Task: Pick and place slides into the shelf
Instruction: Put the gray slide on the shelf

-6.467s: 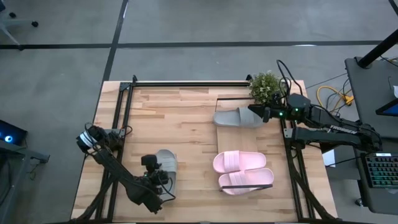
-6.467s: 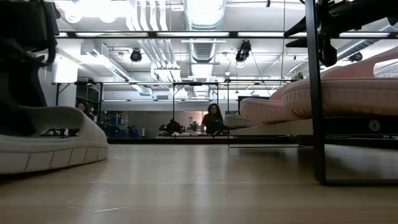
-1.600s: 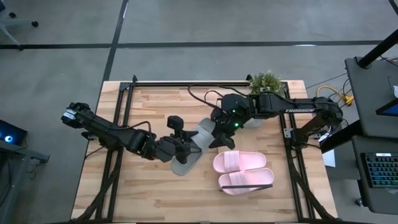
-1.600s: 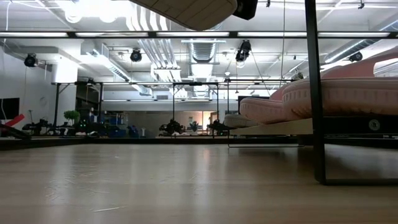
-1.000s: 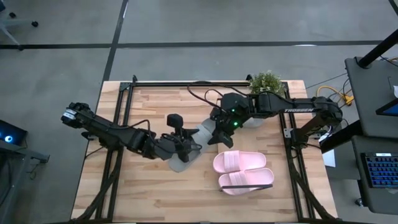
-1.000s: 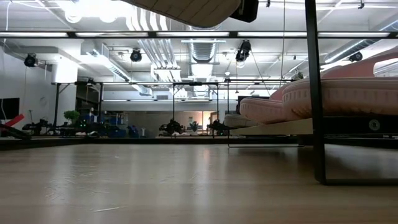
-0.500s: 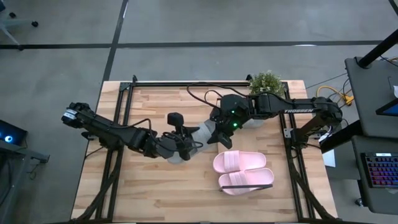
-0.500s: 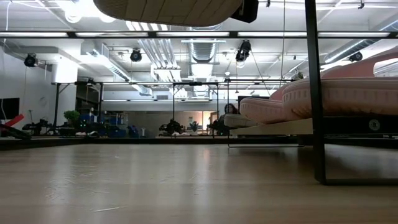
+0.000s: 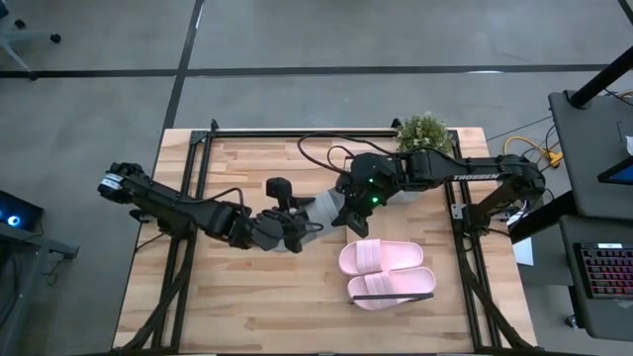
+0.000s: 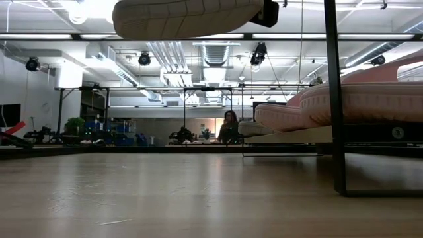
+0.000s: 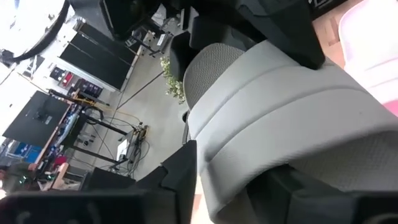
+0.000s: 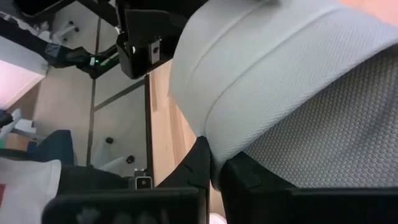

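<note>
One grey-green slide (image 9: pixel 321 208) hangs in the air between both arms above the table's middle; the low view shows its ribbed sole (image 10: pixel 188 18) well above the tabletop. My left gripper (image 9: pixel 295 225) comes from the left and is opening around it. My right gripper (image 9: pixel 344 213) comes from the right and is shut on it. The pale pink pair (image 9: pixel 386 272) lies side by side, soles down, on the shelf (image 9: pixel 406 225). The second grey-green slide (image 10: pixel 254 127) lies on the shelf's far part, mostly under my right arm in the high view. My left gripper holds the slide by one edge near the strap (image 11: pixel 280 118). It comes level from the table's left. The slide is lifted clear. My right gripper pinches the slide's side edge (image 12: pixel 214 146) where strap meets footbed, between close-set fingers (image 12: pixel 202 165). It reaches in from the table's right, slanting down. The slide is clear of the table.
A small potted plant (image 9: pixel 423 133) stands at the shelf's far end. The shelf's black frame post (image 10: pixel 334 99) rises right of the table's middle. Black metal rails (image 9: pixel 198 178) run along the table's left side. A person (image 10: pixel 229 125) is far back in the room.
My left gripper has moved a little toward the far edge and the right arm, bringing the slide's near end with it. From above the slide now looks shorter and is bunched between the two grippers. In the low view it is well off the table and tipped more level. My right gripper keeps hold while my left one is opening.
</note>
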Robot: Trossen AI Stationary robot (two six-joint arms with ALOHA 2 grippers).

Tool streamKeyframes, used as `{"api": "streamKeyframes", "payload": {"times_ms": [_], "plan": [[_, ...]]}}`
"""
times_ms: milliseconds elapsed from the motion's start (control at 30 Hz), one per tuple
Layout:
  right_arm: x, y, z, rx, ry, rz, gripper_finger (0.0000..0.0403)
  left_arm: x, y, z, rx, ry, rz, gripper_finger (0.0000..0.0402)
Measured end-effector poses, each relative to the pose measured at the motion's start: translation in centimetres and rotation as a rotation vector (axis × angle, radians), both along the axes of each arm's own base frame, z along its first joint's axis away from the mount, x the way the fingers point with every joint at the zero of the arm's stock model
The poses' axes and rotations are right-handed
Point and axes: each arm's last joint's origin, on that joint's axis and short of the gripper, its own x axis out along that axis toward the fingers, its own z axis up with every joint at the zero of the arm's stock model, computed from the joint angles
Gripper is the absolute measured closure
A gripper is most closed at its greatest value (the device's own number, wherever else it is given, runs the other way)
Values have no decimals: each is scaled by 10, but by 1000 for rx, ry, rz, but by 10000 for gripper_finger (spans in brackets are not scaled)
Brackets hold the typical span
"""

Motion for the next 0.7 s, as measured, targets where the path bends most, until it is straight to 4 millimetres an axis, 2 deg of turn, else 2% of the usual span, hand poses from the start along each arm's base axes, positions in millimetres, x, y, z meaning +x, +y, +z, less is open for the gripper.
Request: {"api": "streamKeyframes", "payload": {"times_ms": [467,700], "plan": [[-7,-1,3,-4,20,-27,394,0,0,-1,-12,-4,10,282],[-22,-8,-9,-134,206,-132,394,-11,11,1,36,6,165,282]]}}
